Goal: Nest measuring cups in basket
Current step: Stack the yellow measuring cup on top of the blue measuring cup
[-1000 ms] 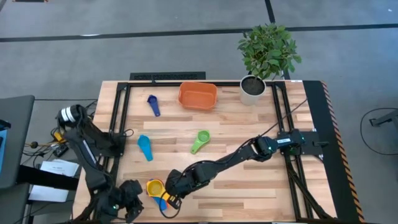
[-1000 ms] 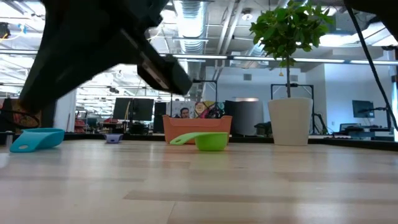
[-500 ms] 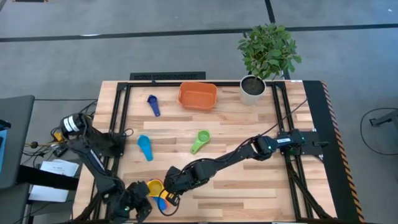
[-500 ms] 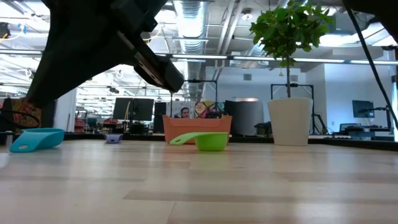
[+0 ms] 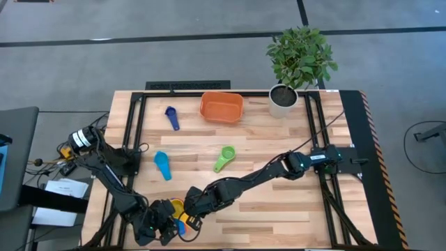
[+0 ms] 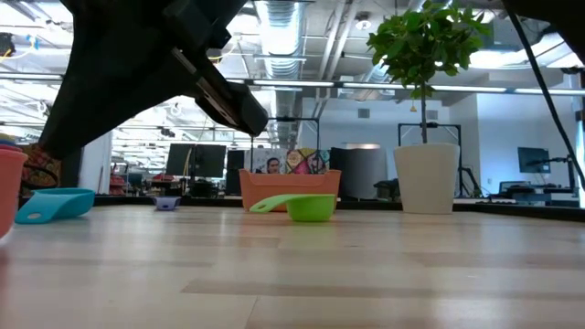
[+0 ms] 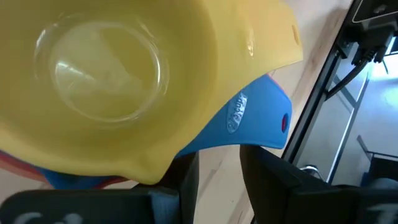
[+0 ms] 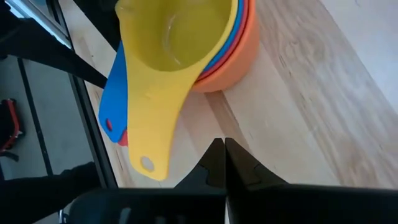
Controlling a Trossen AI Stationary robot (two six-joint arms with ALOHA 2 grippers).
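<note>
Left claw point(image 7: 217, 168) slightly apart by stacked yellow cup point(image 7: 124, 81), right claw point(image 8: 222, 163) together nearby.

No legible text, number or brand is found in any view. Raised embossed marking is noted on the handle of the blue measuring cup point(image 7: 249, 118) in the left wrist view and, faintly, on the yellow measuring cup point(image 7: 112, 81), but neither can be read.
</note>
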